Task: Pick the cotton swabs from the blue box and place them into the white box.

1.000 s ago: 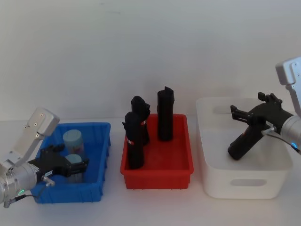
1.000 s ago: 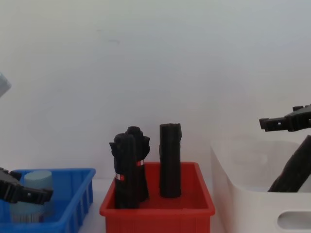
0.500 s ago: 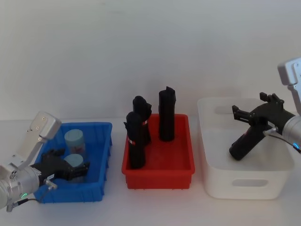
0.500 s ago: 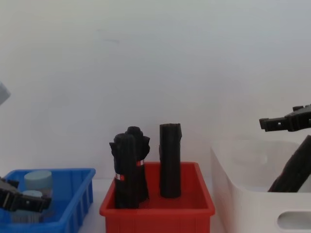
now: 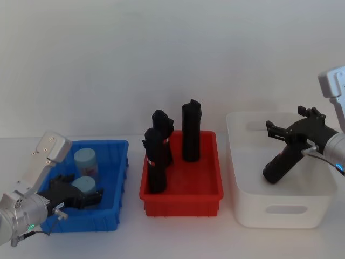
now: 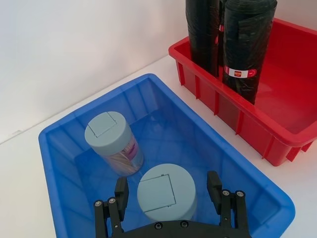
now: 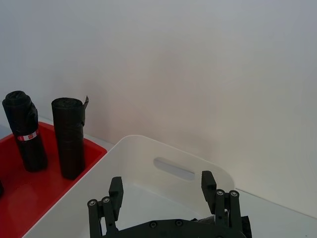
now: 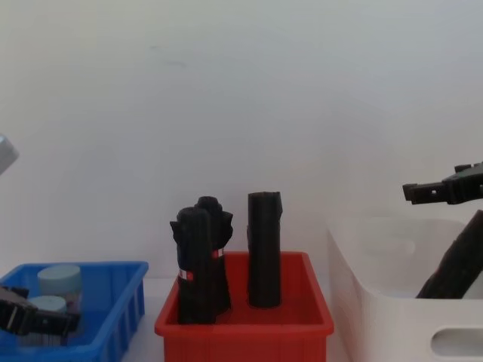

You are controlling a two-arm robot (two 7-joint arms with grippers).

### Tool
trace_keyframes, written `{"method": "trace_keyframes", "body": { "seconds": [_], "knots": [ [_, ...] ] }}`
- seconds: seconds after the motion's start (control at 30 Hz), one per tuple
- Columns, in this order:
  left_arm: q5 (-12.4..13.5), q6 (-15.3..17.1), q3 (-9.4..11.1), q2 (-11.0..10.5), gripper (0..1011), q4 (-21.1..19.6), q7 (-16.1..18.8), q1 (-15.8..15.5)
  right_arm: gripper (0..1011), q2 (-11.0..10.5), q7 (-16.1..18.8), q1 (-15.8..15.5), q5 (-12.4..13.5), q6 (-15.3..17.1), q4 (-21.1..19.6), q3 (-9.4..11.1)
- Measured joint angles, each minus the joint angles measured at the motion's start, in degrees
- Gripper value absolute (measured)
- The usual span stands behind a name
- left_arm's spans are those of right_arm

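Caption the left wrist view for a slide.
Open left gripper straddles one swab tub in the blue box; second tub stands beside.

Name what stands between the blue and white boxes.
In the head view, a red bin with three black cylinders separates the blue box from the white box.

Two upright cotton swabs (image 5: 86, 162) stand in the blue box (image 5: 120, 178), white box (image 5: 253, 205) far right

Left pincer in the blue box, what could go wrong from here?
The open left pincer straddles the near cotton swab tub with slack each side; an uneven close may tip it or slip on its round wall. The second tub stands close behind and could get knocked. The right pincer hangs open over the white box.
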State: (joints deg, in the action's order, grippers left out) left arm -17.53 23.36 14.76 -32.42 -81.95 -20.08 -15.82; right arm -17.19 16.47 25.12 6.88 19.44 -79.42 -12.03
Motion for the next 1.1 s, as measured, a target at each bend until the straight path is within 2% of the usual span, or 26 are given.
{"method": "trace_keyframes", "body": {
  "seconds": [0.4, 1.1],
  "knots": [
    [-0.1, 0.2, 0.3, 0.7, 1004, 0.0, 2.5, 0.2, 1002, 0.0, 0.0, 0.0, 0.0, 0.0, 0.0, 0.0],
    [-0.2, 0.7, 0.5, 1.0, 1004, 0.0, 3.8, 0.4, 1002, 0.0, 0.0, 0.0, 0.0, 0.0, 0.0, 0.0]
  ]
}}
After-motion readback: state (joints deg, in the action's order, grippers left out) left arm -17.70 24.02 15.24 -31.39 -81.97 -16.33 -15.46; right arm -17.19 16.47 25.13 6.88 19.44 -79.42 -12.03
